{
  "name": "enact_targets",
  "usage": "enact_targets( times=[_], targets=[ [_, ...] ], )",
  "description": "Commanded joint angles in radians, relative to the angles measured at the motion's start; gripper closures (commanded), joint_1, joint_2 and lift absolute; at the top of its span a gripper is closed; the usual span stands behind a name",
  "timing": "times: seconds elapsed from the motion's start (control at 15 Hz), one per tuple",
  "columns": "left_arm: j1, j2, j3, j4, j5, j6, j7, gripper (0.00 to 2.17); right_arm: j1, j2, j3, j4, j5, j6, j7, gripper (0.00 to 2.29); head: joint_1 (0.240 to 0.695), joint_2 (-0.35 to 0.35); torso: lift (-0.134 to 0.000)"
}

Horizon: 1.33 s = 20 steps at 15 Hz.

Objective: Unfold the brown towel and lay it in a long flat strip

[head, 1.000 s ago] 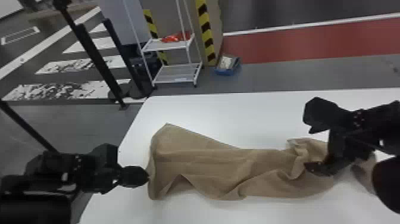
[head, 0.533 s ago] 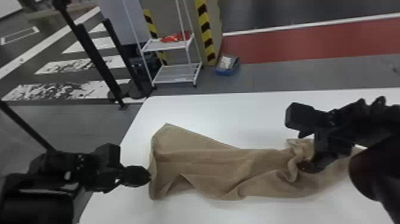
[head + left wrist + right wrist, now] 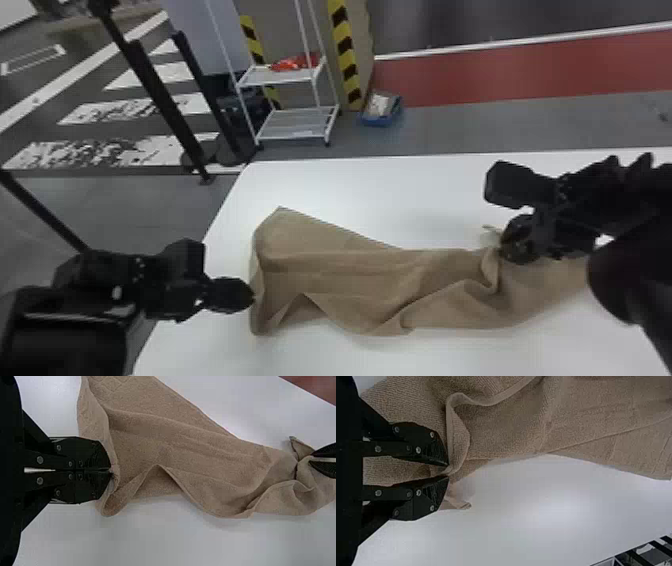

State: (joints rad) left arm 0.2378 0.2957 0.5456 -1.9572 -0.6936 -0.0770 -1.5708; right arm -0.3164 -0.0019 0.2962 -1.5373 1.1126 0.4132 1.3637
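The brown towel (image 3: 350, 280) lies rumpled across the white table, wider at its left end, with folds bunched toward the right. At that left edge is my left gripper (image 3: 254, 297); in the left wrist view the same gripper (image 3: 112, 470) is shut on the towel's rim (image 3: 95, 411). My right gripper (image 3: 506, 245) is at the towel's far edge, right of the middle. The right wrist view has this gripper (image 3: 448, 471) pinching a fold of the towel (image 3: 506, 431) between its fingertips, with a small corner sticking out beside them.
The white table (image 3: 350, 190) extends beyond the towel's far side and along its near side. Behind the table stand a white wire shelf (image 3: 295, 122) and a blue bin (image 3: 381, 111); black posts rise at the left.
My right gripper has moved left and toward the far side of the table, now pinching a fold there, and the bunched cloth near it has shifted. The left gripper has hardly moved.
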Motion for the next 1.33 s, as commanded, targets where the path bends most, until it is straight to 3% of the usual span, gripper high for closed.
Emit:
enact_targets(
  times=[0.0,0.13,0.27,0.47,0.6,0.8,0.87,0.93,1.07,1.13,1.27],
  targets=[
    [-0.002,0.000,-0.009,0.000,-0.001,0.000,-0.010,1.17,0.006,-0.012,-0.026,-0.004,-0.004,0.013,0.003,2.04,0.695,0.350,-0.116],
    [-0.005,0.000,-0.012,0.000,-0.006,0.000,-0.010,1.17,0.023,-0.026,-0.055,-0.021,-0.008,0.013,0.003,2.05,0.695,0.350,-0.116],
    [-0.011,0.000,-0.015,0.000,-0.009,0.000,-0.010,1.17,0.042,-0.047,-0.138,-0.112,-0.053,0.016,0.003,2.05,0.695,0.350,-0.116],
    [-0.025,-0.004,-0.029,0.000,-0.010,0.000,-0.010,1.17,0.114,-0.124,-0.292,-0.342,-0.175,0.083,0.003,2.05,0.695,0.294,-0.116],
    [-0.034,-0.006,-0.038,0.000,-0.015,0.000,-0.010,1.17,0.286,-0.179,-0.396,-0.547,-0.234,0.105,0.003,2.04,0.695,0.238,-0.116],
    [-0.028,-0.007,-0.036,0.011,-0.017,0.000,-0.010,1.17,0.583,-0.182,-0.471,-0.765,-0.231,0.074,0.003,2.03,0.695,0.170,-0.116],
    [-0.022,-0.009,-0.032,0.011,-0.017,0.000,-0.010,1.17,0.674,-0.179,-0.471,-0.827,-0.221,0.080,0.003,1.91,0.695,0.154,-0.116],
    [-0.017,-0.010,-0.029,0.011,-0.015,0.000,-0.010,1.17,0.718,-0.178,-0.471,-0.860,-0.209,0.114,0.003,1.61,0.695,0.157,-0.116],
    [-0.012,-0.012,-0.027,0.011,-0.018,0.000,-0.010,1.17,0.731,-0.181,-0.468,-0.879,-0.149,0.169,0.003,0.14,0.695,0.171,-0.116],
    [-0.011,-0.015,-0.029,0.011,-0.018,0.000,-0.010,1.17,0.731,-0.182,-0.468,-0.879,-0.119,0.129,0.003,0.00,0.695,0.172,-0.116],
    [-0.011,-0.018,-0.032,0.007,-0.021,0.000,-0.010,1.17,0.726,-0.190,-0.470,-0.868,-0.048,-0.006,0.003,0.02,0.695,0.155,-0.116]
  ],
)
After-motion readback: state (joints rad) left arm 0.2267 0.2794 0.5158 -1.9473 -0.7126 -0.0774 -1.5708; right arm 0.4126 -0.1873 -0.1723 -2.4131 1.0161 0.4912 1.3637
